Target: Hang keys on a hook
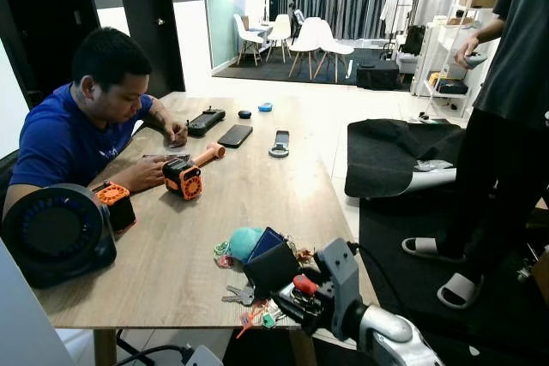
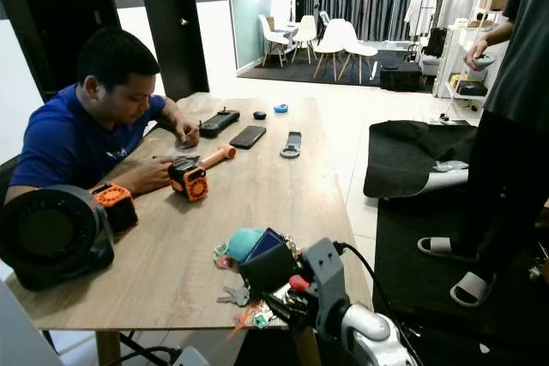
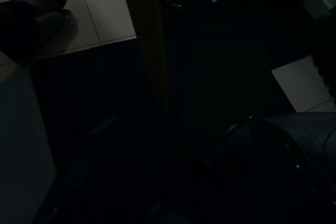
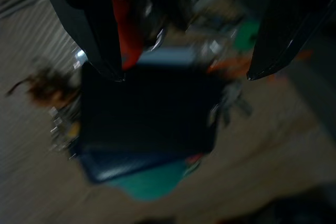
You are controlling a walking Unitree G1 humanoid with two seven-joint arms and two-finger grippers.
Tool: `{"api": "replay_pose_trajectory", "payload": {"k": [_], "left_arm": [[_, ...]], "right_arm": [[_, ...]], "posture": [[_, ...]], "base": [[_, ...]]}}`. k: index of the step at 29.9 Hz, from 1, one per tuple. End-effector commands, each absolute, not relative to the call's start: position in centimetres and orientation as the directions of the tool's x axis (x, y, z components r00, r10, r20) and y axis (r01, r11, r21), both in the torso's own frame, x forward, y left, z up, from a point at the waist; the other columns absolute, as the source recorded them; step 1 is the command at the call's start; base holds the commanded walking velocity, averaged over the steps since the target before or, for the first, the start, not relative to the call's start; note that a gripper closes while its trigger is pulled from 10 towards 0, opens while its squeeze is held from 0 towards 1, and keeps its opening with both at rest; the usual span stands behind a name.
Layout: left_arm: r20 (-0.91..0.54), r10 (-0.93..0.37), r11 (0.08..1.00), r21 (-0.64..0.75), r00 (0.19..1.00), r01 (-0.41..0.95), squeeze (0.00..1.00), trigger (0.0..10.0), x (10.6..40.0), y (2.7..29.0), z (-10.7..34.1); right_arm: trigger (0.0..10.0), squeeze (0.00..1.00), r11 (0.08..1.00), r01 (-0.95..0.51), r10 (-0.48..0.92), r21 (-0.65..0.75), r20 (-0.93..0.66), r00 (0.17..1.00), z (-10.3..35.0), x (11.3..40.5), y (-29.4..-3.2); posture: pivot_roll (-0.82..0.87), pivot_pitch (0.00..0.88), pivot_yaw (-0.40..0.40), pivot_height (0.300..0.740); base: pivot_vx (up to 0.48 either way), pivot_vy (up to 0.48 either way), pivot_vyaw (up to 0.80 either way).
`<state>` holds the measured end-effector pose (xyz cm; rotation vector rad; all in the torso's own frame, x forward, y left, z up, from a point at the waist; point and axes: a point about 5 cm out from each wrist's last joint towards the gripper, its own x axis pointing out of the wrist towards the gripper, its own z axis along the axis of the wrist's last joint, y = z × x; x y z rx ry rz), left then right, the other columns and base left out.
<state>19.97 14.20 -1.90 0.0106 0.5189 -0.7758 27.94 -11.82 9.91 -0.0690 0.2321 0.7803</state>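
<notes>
Right gripper (image 1: 276, 291) over the keys (image 1: 249, 297) at the wooden table's (image 1: 171, 255) near edge.
Largest first: table, dark wallet (image 4: 147, 114), then keys beside it; the fingers stand apart, empty, and should close on the ring, not the wallet.

You're looking at the keys (image 1: 242, 296), a messy bunch lying flat at the near edge of the wooden table. Silver keys are sticking out toward the robot's left, with orange and green tags (image 1: 257, 320) trailing off the front edge. A dark blue card holder (image 1: 262, 243) and a teal pouch (image 1: 241, 241) are lying in the same heap, touching the bunch.
</notes>
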Motion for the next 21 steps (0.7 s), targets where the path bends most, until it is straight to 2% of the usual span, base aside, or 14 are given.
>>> {"api": "replay_pose_trajectory", "payload": {"k": [1,5,9,16,21], "left_arm": [[-0.464,-0.663,0.719,-0.174,0.588,0.673,0.00,10.0,19.7,14.7,-1.9],[-0.463,-0.663,0.719,-0.175,0.589,0.673,0.00,10.0,19.7,14.7,-1.9],[-0.458,-0.668,0.715,-0.179,0.586,0.675,0.00,10.0,19.7,14.7,-1.9],[-0.455,-0.671,0.713,-0.180,0.586,0.677,0.00,10.0,19.8,14.8,-1.8],[-0.452,-0.671,0.715,-0.187,0.587,0.674,0.00,10.0,19.7,14.8,-1.8]], "right_arm": [[10.0,0.00,0.681,-0.732,0.706,0.016,-0.280,0.651,9.3,27.0,-11.7],[10.0,0.00,0.658,-0.753,0.719,-0.002,-0.298,0.628,9.1,26.4,-11.8],[10.0,0.00,0.596,-0.803,0.753,-0.018,-0.333,0.567,9.3,24.9,-12.2],[10.0,0.00,0.599,-0.800,0.743,-0.040,-0.344,0.574,9.7,24.6,-12.7],[10.0,0.00,0.647,-0.762,0.724,-0.025,-0.293,0.624,10.6,25.0,-13.3]], "posture": [[0.04,0.015,0.016,0.740],[0.04,0.016,0.013,0.740],[0.04,0.016,0.016,0.740],[0.04,0.016,0.015,0.740],[0.04,0.016,0.014,0.740]], "base": [[0.000,0.000,0.00],[0.000,0.000,0.00],[0.000,0.000,0.00],[0.000,0.000,0.00],[0.000,0.000,0.00]]}}
